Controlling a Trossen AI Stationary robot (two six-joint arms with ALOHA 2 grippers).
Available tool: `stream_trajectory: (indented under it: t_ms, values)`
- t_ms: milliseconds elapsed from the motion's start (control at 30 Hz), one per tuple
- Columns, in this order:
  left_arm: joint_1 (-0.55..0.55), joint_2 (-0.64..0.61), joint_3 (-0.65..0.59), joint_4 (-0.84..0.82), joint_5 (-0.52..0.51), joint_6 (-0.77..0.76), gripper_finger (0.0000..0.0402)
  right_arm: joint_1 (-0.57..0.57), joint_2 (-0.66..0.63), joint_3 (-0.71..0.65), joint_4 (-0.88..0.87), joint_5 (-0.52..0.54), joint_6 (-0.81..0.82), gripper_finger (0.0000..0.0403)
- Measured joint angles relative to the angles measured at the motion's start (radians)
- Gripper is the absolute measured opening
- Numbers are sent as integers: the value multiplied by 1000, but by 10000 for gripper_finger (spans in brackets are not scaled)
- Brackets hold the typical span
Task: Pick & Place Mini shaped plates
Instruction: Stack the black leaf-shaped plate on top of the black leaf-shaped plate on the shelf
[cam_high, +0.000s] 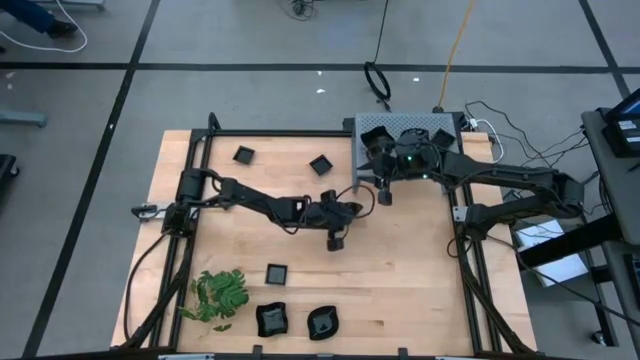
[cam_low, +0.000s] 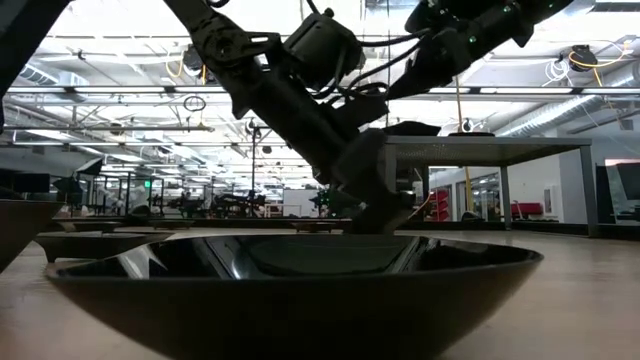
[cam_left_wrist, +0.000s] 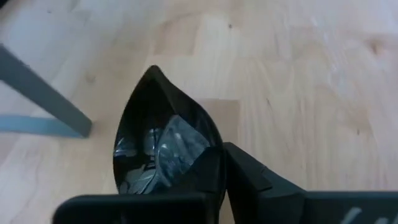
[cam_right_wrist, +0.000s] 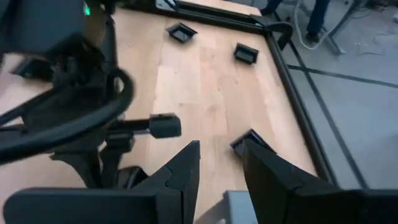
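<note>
My left gripper (cam_high: 350, 208) is at mid-table, just left of the grey perforated box (cam_high: 405, 132), and is shut on a small glossy black plate with a pointed end (cam_left_wrist: 163, 144). My right gripper (cam_right_wrist: 221, 168) is open and empty, close to the box's near left corner (cam_high: 380, 188). More black plates lie flat on the wood: two at the far side (cam_high: 243, 154) (cam_high: 321, 164), one nearer (cam_high: 277, 273) and two at the near edge (cam_high: 271, 319) (cam_high: 322, 323). Several more sit on the box. My left gripper pinches the plate's rim (cam_left_wrist: 214, 149) at the end opposite its pointed tip (cam_left_wrist: 153, 70). One finger (cam_left_wrist: 202, 171) lies over the dish's inside and the other (cam_left_wrist: 255, 180) outside. The plate sticks out ahead of the fingers; whether it is clear of the table I cannot tell.
The grey box stands on legs (cam_low: 505, 195) at the far right; one grey leg or bar (cam_left_wrist: 43, 93) is close to the held plate. A green leafy sprig (cam_high: 220, 295) lies near left. A black frame rail (cam_high: 462, 230) borders the wood. One plate (cam_low: 300, 290) fills the low view's foreground.
</note>
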Motion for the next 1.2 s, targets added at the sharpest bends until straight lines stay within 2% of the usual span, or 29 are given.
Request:
stream_trajectory:
  t_ms: [167, 333, 500, 633, 867, 1033, 1200]
  values:
    - [-1, 0, 0, 27, 1, -61, 74, 11, 0, 0, -25, 58, -22, 112]
    - [-8, -37, 0, 50, 2, -94, 124, 11, -2, 0, -101, 60, -22, 112]
    - [-7, -114, 0, 8, 1, -69, 156, 12, -12, 0, -221, 55, -15, 112]
    - [-3, -200, 0, -34, -9, -68, 168, 15, -13, -6, -282, 54, -13, 112]
    - [-1, -370, 0, -131, -80, -131, 170, 78, -13, -132, -148, 51, -43, 112]
    - [-2, -494, 0, -183, -80, -179, 170, 131, -13, -262, -18, 53, -226, 112]
    - [-2, -587, 1, -176, -84, -183, 170, 186, -12, -365, 9, 95, -414, 112]
